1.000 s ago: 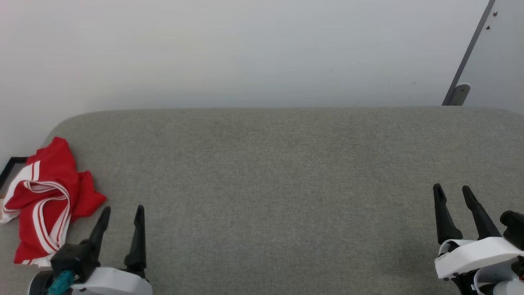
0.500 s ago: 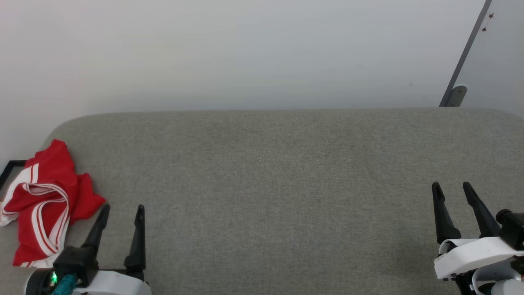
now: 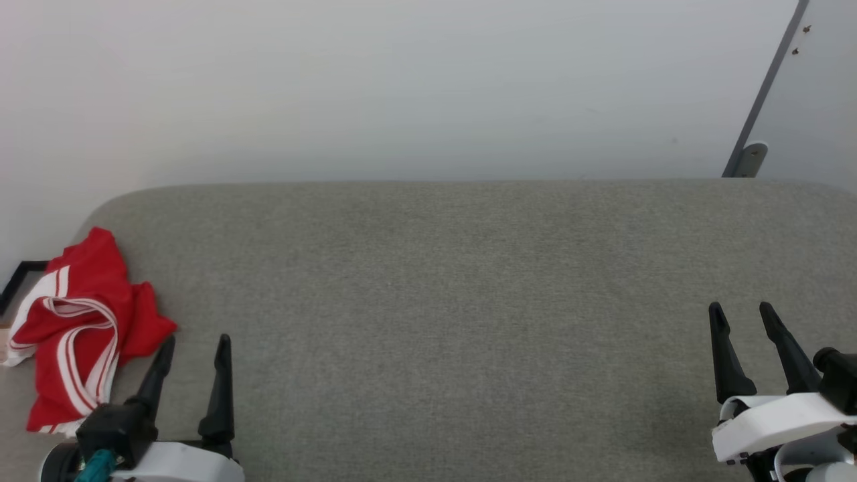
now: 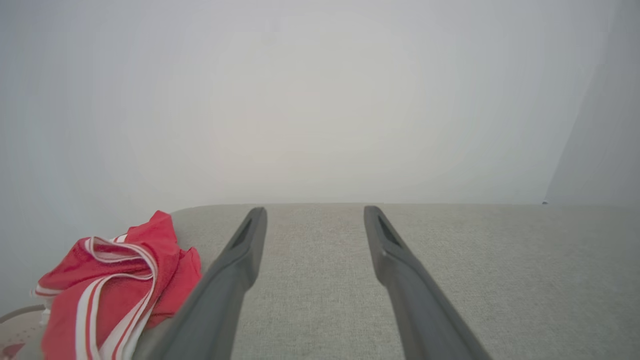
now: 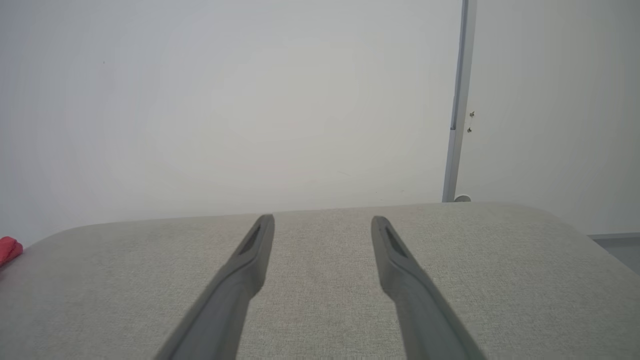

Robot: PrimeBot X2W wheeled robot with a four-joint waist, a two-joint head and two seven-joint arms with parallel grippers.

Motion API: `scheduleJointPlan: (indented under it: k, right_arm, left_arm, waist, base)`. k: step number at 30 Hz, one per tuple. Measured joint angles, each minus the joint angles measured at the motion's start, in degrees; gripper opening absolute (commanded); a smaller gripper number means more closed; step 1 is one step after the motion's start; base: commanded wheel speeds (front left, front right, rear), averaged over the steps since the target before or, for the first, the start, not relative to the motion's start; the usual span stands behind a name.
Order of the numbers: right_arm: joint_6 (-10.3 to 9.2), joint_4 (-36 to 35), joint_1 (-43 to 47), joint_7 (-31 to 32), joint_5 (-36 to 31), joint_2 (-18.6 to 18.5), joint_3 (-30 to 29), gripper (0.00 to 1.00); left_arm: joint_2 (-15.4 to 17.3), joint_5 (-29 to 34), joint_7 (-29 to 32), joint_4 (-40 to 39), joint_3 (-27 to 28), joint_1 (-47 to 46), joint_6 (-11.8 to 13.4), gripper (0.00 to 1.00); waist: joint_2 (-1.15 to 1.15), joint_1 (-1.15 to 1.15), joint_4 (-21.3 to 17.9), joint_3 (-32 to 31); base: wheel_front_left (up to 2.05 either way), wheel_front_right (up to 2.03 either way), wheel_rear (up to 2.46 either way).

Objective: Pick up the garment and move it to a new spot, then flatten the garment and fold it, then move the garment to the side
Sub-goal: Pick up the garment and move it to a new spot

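- Far left: the garment lies crumpled at the left end of the grey padded surface (red, striped trim showing).
- Just beside it, the left gripper, fingers spread, empty.
- Far right: the right gripper, spread and empty too, with a grey post on the wall behind.

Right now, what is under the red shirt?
The red shirt lies crumpled on the grey cushion, near its left end. Grey fabric shows right beside it. Anything tucked under its folds is covered, so I cannot tell.
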Motion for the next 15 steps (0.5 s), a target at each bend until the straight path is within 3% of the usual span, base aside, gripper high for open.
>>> scheduleJointPlan:
  k: [15]
  right_arm:
    - [0.0, 0.4, 0.1, 0.6, 1.2, 0.0, 2.6, 1.0]
  left_arm:
    - [0.4, -4.0, 2.8, 1.8, 3.1, -0.4, 1.2, 1.0]
  waist:
    - [0.0, 0.0, 8.1, -1.2]
  base:
    - [0.0, 0.0, 0.0]
